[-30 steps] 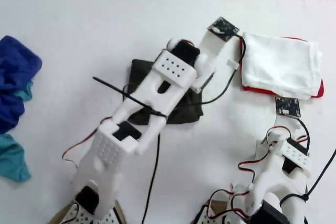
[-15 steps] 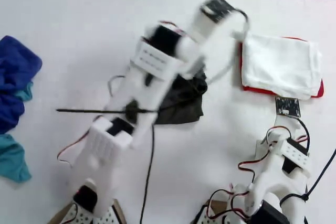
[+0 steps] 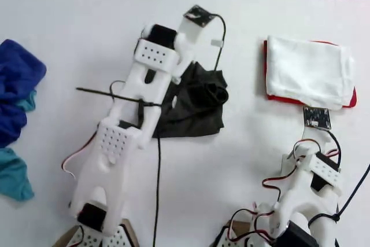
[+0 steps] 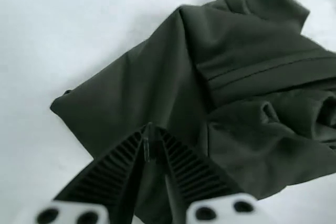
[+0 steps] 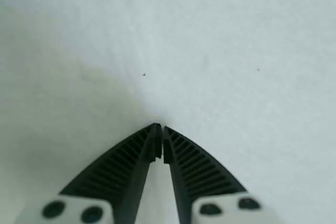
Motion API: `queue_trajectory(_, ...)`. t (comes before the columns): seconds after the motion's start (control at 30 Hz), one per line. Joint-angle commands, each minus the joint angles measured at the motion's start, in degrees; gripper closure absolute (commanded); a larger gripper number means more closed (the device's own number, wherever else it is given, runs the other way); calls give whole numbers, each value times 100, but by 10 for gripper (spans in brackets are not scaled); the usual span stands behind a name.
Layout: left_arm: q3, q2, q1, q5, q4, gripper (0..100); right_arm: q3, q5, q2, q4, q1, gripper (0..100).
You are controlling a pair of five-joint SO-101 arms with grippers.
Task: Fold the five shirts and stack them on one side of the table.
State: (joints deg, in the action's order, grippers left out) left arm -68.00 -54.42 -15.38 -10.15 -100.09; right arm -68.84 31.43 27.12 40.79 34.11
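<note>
Left gripper (image 4: 151,132), clenched, hangs over one black shirt (image 3: 199,108) mid-table; right gripper (image 5: 159,132), clenched, sits above bare table (image 3: 75,21); one white shirt (image 3: 309,70) lies on one red shirt (image 3: 280,98) near the right edge.

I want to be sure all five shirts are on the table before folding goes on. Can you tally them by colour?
dark shirt: 1
white shirt: 1
red shirt: 1, lying under the white one
blue shirt: 1
teal shirt: 1
Total: 5
</note>
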Motion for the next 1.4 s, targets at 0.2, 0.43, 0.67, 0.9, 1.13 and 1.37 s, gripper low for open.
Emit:
queue_trajectory(0.2, -22, 44, -519, 281, -193, 973, -9, -26, 154, -57, -57, 979)
queue_trajectory(0.43, -13, 0, -888, 308, -193, 973, -9, -26, 154, -57, -57, 979)
queue_trajectory(0.67, -66, 26, -545, 264, -44, 973, -9, -26, 154, -57, -57, 979)
queue_trajectory(0.9, -13, -70, -53, 316, 158, 973, -9, -26, 154, -57, -75, 979)
queue_trajectory(1.13, -48, -475, -404, 316, 79, 973, -9, -26, 154, -57, -75, 979)
queue_trajectory(1.37, -4, -229, -747, 624, -237, 974, -9, -26, 154, -57, -75, 979)
